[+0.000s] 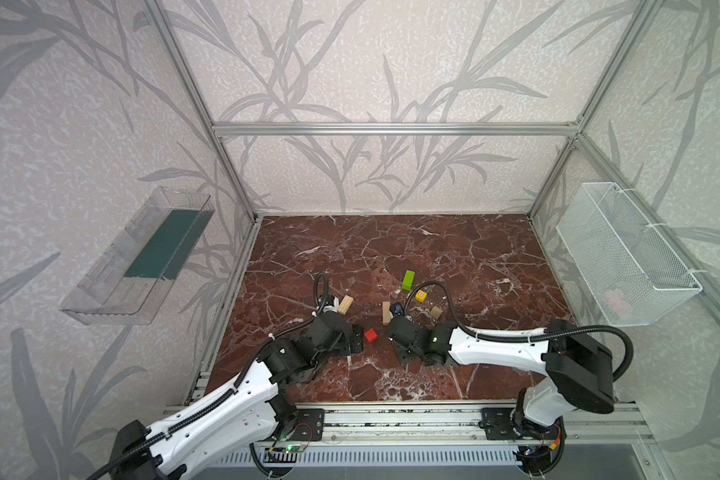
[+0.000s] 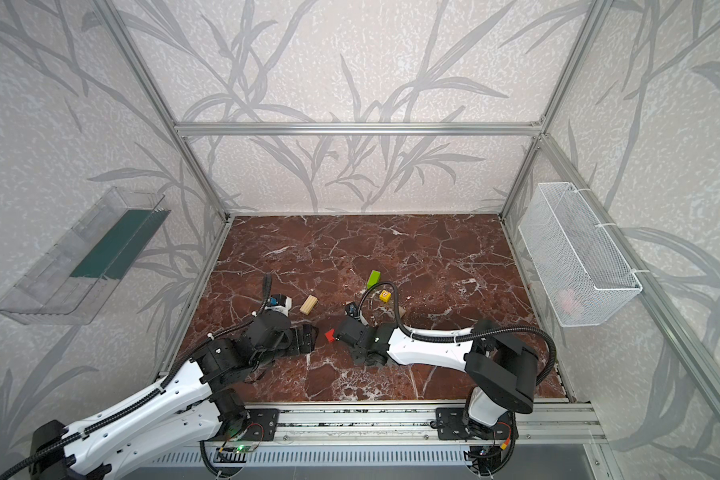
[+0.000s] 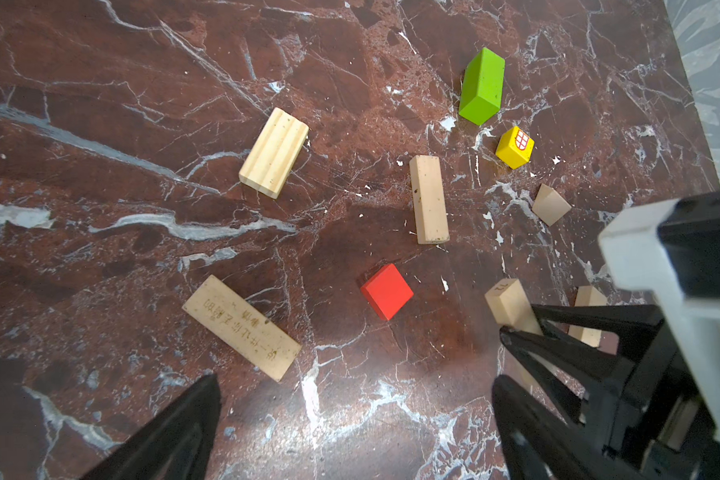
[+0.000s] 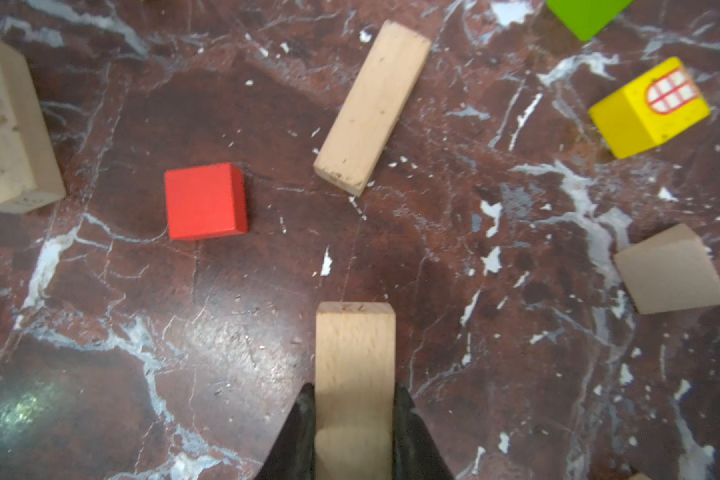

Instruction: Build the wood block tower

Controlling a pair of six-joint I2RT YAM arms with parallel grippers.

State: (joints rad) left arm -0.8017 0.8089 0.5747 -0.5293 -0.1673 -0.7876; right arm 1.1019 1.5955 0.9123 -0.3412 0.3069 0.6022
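Note:
The wood blocks lie singly on the marble table; no tower is in view. My right gripper is shut on one end of a plain plank, low over the table. Beyond it lie a red cube, another plank, a yellow cube, a green bar and a small wood piece. My left gripper is open and empty, just short of the red cube. Near it lie a printed plank and a ridged wood block.
A white wire basket hangs on the right wall and a clear plastic tray on the left wall. Aluminium frame posts stand at the table's corners. The two grippers face each other closely, the red cube between them.

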